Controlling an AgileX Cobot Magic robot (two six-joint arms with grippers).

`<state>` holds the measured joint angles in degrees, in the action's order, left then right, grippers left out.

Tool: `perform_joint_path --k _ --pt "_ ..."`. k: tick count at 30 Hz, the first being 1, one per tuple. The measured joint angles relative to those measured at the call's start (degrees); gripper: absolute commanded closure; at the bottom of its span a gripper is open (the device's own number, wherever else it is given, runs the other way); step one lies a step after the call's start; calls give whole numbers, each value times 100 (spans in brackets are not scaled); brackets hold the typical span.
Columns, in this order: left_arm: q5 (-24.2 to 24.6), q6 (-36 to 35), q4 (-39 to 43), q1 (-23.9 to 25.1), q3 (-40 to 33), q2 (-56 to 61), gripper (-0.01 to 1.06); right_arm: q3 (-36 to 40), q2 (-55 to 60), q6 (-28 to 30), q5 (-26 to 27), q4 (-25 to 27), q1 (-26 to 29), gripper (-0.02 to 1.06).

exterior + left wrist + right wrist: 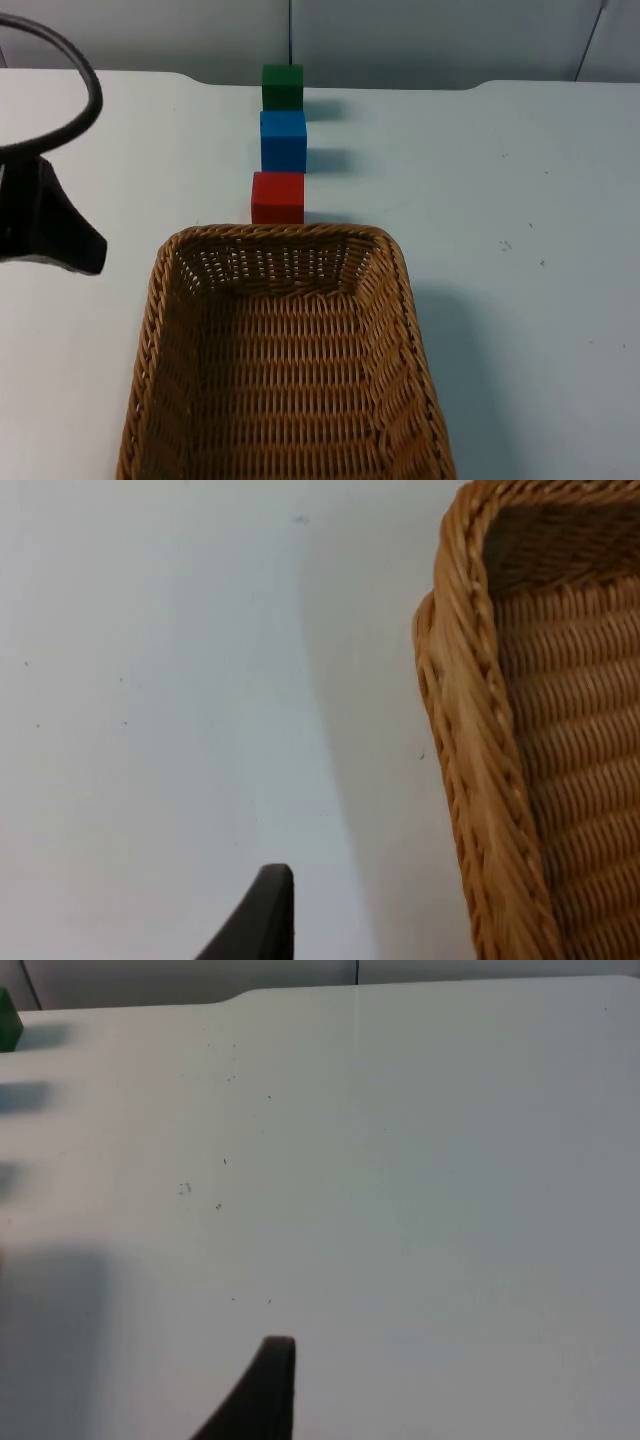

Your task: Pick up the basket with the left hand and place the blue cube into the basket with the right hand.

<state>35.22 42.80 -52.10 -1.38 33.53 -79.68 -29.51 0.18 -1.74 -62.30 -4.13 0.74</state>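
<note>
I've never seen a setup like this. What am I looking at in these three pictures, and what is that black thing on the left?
A two-armed robot works at a white table. One camera looks down from above; two sit on the wrists. The black shape is part of the left arm, whose pincer hovers beside the wicker basket. Behind the basket stand a red cube, a blue cube and a green cube in a row. The right pincer waits over bare table. Nothing is held.
</note>
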Motion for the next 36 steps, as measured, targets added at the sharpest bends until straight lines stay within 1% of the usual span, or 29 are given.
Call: perform_joint_path --k 4,7,10,12,18,28,36 --pt "-11 196 -216 -13 0 -247 0 0 0 -11 0 0 0 0" --pt "-29 417 -460 -145 0 -447 0 0 0 -21 0 0 0 0" --pt "-141 487 -534 -291 3 -598 0 0 0 -21 0 0 0 0" --pt "-292 502 -556 -481 3 -794 0 0 0 -21 0 0 0 0" --pt "-530 514 -559 -758 12 -1254 0 0 0 -21 0 -10 0 0" --pt "-458 525 -580 -931 397 -1935 0 0 0 -32 0 -21 0 0" --pt "-422 629 -639 -931 418 -2112 1 0 0 -61 0 -21 0 0"
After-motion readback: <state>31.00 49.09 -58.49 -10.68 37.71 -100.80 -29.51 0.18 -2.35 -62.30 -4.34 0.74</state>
